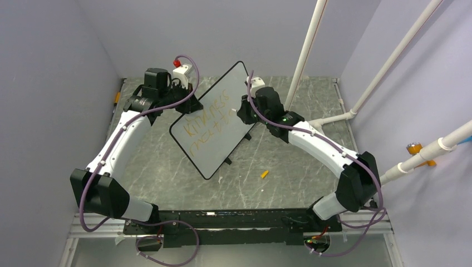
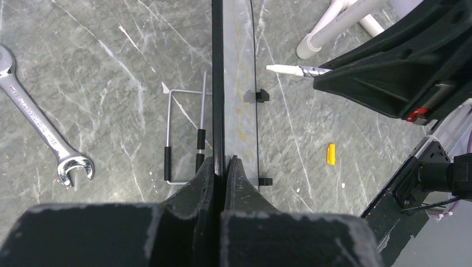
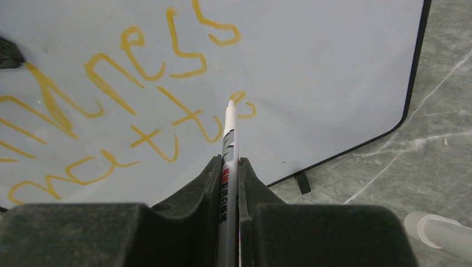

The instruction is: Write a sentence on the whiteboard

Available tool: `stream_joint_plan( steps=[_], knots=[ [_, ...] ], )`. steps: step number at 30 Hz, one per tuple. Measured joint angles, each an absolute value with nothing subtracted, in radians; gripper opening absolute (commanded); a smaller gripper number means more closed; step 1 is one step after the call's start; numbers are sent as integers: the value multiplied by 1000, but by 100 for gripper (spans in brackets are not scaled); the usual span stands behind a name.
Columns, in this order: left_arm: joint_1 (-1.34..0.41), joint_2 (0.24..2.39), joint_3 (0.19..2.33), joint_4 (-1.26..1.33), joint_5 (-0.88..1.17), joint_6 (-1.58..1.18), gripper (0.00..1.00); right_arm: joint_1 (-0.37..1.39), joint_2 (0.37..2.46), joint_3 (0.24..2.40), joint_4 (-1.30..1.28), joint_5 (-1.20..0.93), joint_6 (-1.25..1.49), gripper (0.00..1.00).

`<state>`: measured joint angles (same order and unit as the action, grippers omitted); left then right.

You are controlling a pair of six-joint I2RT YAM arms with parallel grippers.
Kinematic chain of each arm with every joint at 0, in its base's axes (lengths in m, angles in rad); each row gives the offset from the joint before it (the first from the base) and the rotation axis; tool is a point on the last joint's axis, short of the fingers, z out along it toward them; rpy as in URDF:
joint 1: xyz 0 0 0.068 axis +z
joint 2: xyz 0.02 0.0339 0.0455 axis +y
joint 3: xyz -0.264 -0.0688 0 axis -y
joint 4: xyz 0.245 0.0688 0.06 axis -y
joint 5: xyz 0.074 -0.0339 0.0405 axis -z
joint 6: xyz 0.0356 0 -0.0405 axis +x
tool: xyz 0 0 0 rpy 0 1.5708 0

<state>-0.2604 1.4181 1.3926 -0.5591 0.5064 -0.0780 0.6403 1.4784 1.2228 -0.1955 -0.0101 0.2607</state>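
Observation:
The whiteboard (image 1: 232, 86) stands tilted on the table, with a thin black frame. Orange-yellow lettering (image 1: 207, 119) in two lines reads "kindness" and "matte". My left gripper (image 1: 186, 95) is shut on the board's upper left edge; in the left wrist view (image 2: 221, 159) the board (image 2: 240, 61) shows edge-on between the fingers. My right gripper (image 1: 245, 109) is shut on a white marker (image 3: 229, 125). Its tip is held off the board (image 3: 334, 67), in front of the last "e" of the lettering (image 3: 139, 83). The jaws (image 3: 229, 159) clamp the marker's barrel.
A small orange cap (image 1: 264, 174) lies on the grey marble-patterned table in front of the board, also in the left wrist view (image 2: 331, 154). A wrench (image 2: 42, 130) and the board's wire stand (image 2: 183, 139) lie behind it. White pipes (image 1: 309, 44) rise at the right.

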Motion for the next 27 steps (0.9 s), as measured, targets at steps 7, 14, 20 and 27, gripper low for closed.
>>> stream_joint_plan(
  steps=[7, 14, 20, 27],
  knots=[
    [-260, 1418, 1391, -554, 507, -72, 0, 640, 1537, 1223, -188, -20, 253, 0],
    [-250, 1415, 1381, -546, 509, -72, 0, 633, 1578, 1248, -184, -27, 246, 0],
    [-242, 1415, 1379, -546, 513, -72, 0, 625, 1586, 1263, -176, -28, 242, 0],
    [-234, 1417, 1379, -547, 520, -72, 0, 612, 1586, 1263, -164, -28, 242, 0]
  ],
)
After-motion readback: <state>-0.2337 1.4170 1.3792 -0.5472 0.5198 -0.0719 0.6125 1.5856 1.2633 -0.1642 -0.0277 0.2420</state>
